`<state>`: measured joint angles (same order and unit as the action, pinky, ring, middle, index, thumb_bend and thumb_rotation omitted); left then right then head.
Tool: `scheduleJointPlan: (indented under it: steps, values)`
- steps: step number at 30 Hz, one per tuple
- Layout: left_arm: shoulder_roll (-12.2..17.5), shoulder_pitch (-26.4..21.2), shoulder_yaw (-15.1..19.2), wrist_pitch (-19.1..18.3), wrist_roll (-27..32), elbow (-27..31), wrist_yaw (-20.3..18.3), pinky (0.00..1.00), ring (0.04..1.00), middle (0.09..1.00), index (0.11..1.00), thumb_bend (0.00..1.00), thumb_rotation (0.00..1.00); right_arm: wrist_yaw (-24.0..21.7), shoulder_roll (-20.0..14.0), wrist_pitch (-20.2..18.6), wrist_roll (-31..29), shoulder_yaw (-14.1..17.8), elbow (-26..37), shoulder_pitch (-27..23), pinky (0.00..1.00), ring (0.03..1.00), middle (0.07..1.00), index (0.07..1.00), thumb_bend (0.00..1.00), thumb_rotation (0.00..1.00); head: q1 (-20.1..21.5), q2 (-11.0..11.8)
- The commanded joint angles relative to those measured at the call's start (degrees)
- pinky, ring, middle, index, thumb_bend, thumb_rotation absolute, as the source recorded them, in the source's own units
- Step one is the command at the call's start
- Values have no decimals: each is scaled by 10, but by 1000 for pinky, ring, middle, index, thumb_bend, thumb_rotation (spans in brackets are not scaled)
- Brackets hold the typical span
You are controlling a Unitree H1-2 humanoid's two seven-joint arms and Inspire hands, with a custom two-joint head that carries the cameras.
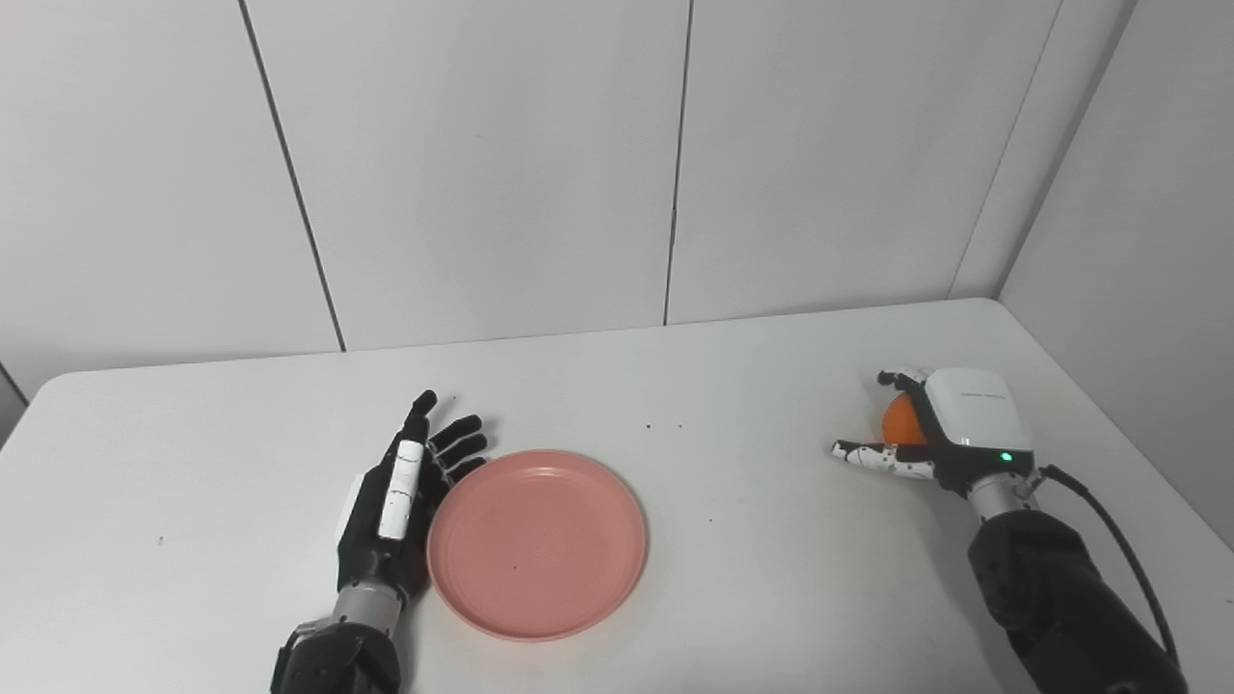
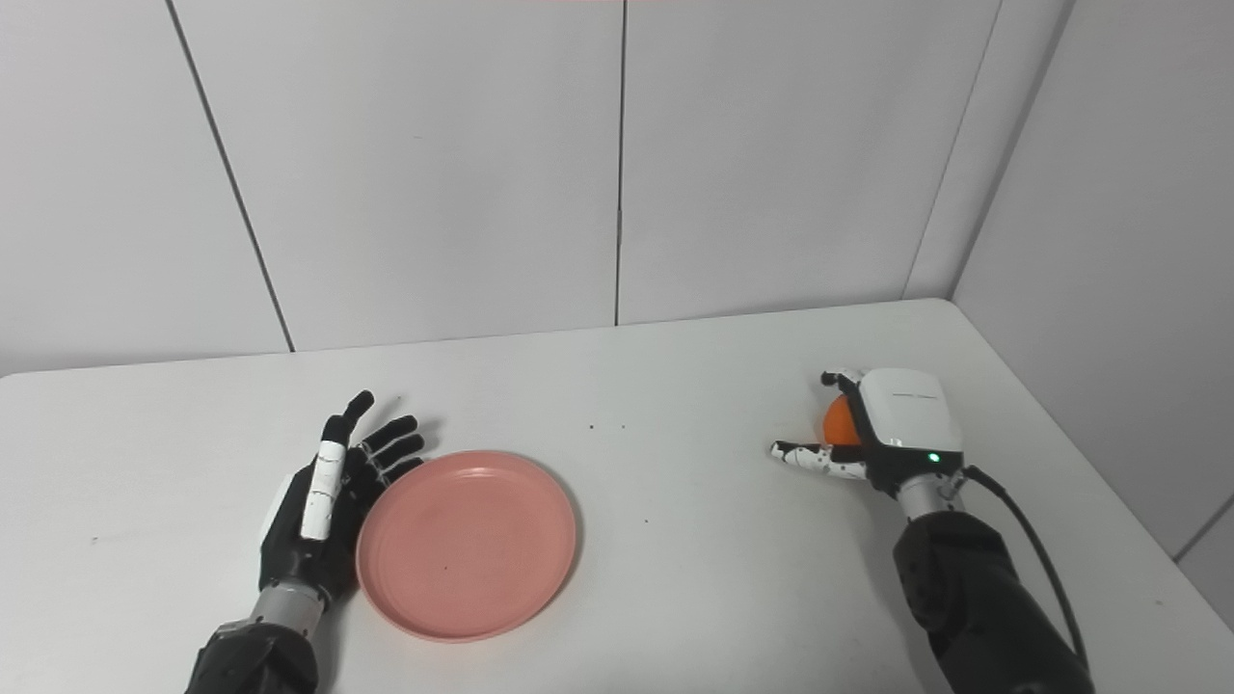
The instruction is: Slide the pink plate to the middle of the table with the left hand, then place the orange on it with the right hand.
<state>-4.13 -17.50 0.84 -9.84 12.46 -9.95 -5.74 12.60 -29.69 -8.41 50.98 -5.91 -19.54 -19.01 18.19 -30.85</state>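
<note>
The pink plate (image 1: 537, 543) lies flat on the white table (image 1: 752, 386), a little left of the middle and near the front. My left hand (image 1: 400, 492) is open and stands on edge with its fingers straight, touching the plate's left rim. The orange (image 1: 899, 421) sits on the table at the right, mostly hidden under my right hand (image 1: 954, 424). That hand cups over it from the right, with fingers curled above it and the thumb stretched out to the left on the table, so the grip looks loose.
The table's right edge runs close beside my right arm (image 1: 1060, 598), with a black cable along the forearm. White wall panels stand behind the table's far edge. A few small dark specks dot the tabletop.
</note>
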Motion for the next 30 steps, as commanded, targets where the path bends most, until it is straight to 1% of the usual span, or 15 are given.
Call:
scheduleJointPlan:
  steps: [1, 2, 3, 4, 5, 6, 8, 12, 20, 23, 27, 30]
  values:
    - [-2, 15, -2, -30, 0, -9, 3, 725, 754, 746, 922, 977, 778, 26, -4, -2, -11, 7, -12, -13, 268, 336, 426, 454, 769, 535, 0, 0]
    - [-1, 15, -2, -30, 0, -9, 2, 725, 755, 746, 923, 977, 777, 35, -3, 1, -13, 5, -18, -15, 230, 290, 377, 405, 760, 490, 0, -1]
    - [-1, 15, -2, -30, 0, -9, 2, 724, 755, 746, 924, 978, 778, 44, -3, 4, -14, 3, -24, -16, 171, 227, 309, 328, 736, 448, 0, -1]
    - [0, 15, -2, -30, 0, -9, 2, 724, 755, 747, 923, 980, 778, 49, -4, 5, -14, 1, -27, -16, 146, 202, 280, 295, 722, 424, 0, -1]
    - [0, 15, -1, -31, 0, -9, 1, 725, 754, 747, 923, 981, 777, 56, -6, 8, -13, -3, -30, -17, 134, 189, 265, 278, 714, 411, 0, -1]
    - [0, 15, -1, -32, 0, -8, 1, 726, 756, 747, 922, 981, 777, 60, -7, 11, -15, -6, -32, -17, 108, 162, 230, 251, 689, 395, 0, -1]
    - [0, 15, -1, -33, 1, -7, 1, 728, 756, 747, 923, 978, 776, 70, -10, 24, -22, -9, -37, -17, 89, 143, 205, 233, 666, 367, 0, -2]
    - [1, 15, -2, -34, 1, -7, -2, 735, 761, 757, 928, 978, 777, 82, -13, 29, -31, -17, -43, -18, 75, 126, 182, 222, 649, 356, 0, -3]
    - [1, 13, -3, -37, 1, -6, -1, 720, 757, 753, 923, 986, 766, 69, -17, 23, -51, -23, -33, -17, 80, 131, 191, 233, 637, 362, -1, -4]
    - [1, 13, -4, -36, 1, -5, -3, 722, 758, 755, 925, 981, 766, 72, -20, 28, -53, -25, -32, -17, 86, 137, 197, 240, 638, 357, -1, -3]
    - [1, 12, -5, -34, -1, -6, -3, 724, 761, 754, 928, 973, 772, 65, -22, 27, -57, -27, -17, -17, 88, 138, 196, 237, 646, 355, -2, -3]
    - [1, 11, -5, -33, -1, -8, -4, 723, 759, 754, 929, 975, 772, 49, -23, 16, -54, -26, 13, -16, 89, 139, 198, 239, 645, 360, -2, -3]
